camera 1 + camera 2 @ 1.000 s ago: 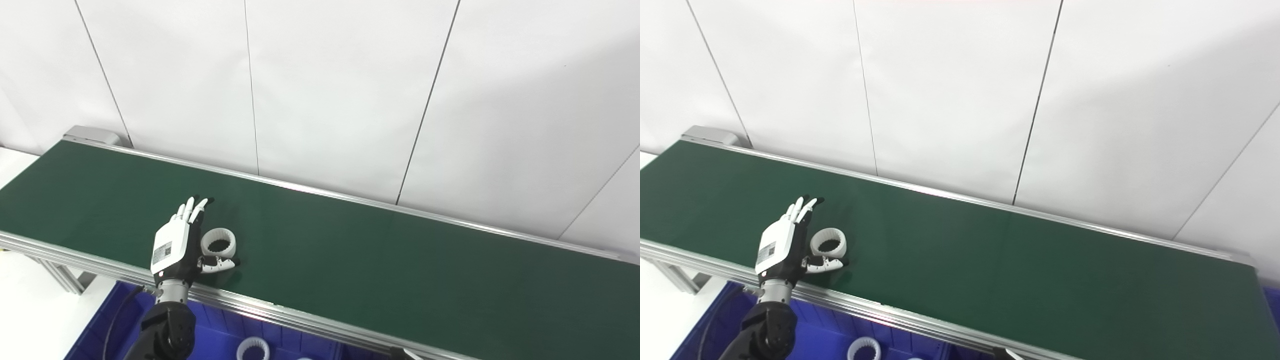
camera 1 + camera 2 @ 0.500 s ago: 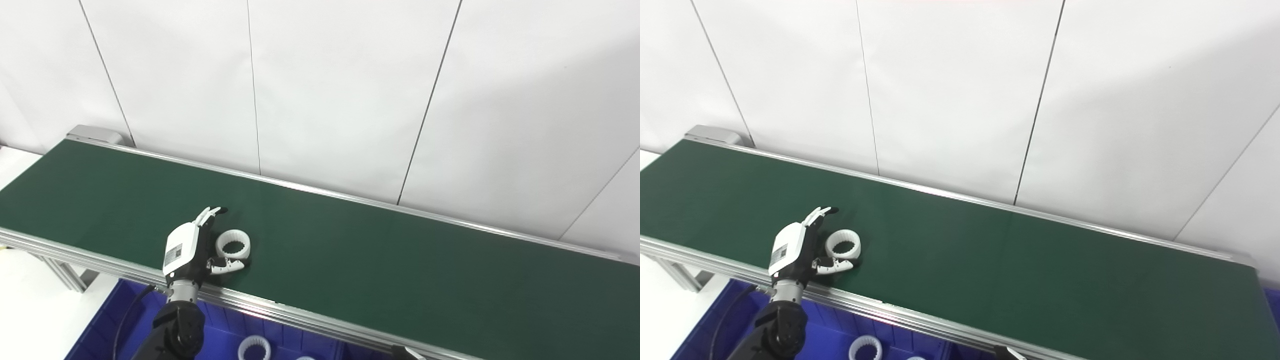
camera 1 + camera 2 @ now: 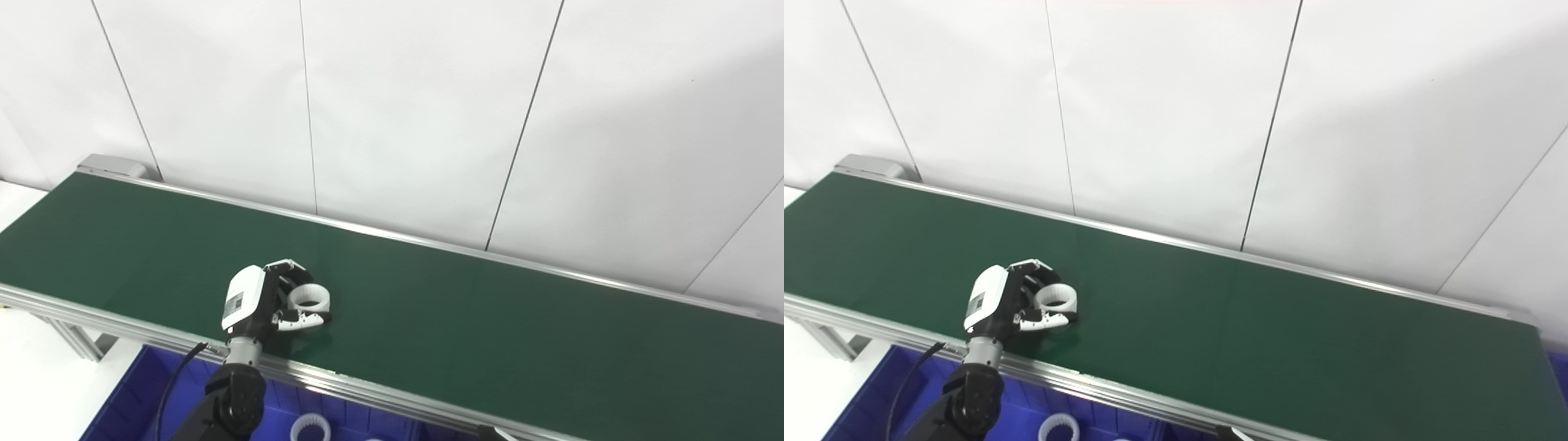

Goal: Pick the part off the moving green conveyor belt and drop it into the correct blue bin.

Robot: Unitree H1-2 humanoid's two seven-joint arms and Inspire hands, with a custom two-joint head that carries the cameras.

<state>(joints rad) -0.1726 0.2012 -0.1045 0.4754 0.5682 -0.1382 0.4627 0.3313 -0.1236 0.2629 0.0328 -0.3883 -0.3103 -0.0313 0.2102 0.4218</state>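
Observation:
A white toothed ring (image 3: 309, 297) lies on the green conveyor belt (image 3: 490, 318), near its front rail at the left. My left hand (image 3: 260, 300) hovers low over the belt just left of the ring. Its fingers (image 3: 288, 267) curl over the ring's back and left side, and its thumb (image 3: 301, 318) lies along the ring's front edge, so the hand closes around it. The ring still touches the belt. The same grasp shows in the right eye view (image 3: 1056, 299). Only a fingertip of my right hand is in the picture.
A blue bin (image 3: 141, 392) stands below the belt's front rail (image 3: 367, 392), under my left arm. It holds another white ring (image 3: 310, 427). The small dark and white fingertip of my right hand pokes in at the bottom edge. A white panel wall stands behind the belt.
The ring has ridden the belt to the right and my left hand has followed it. The fingers, straight and spread a second ago, have curled over the ring.

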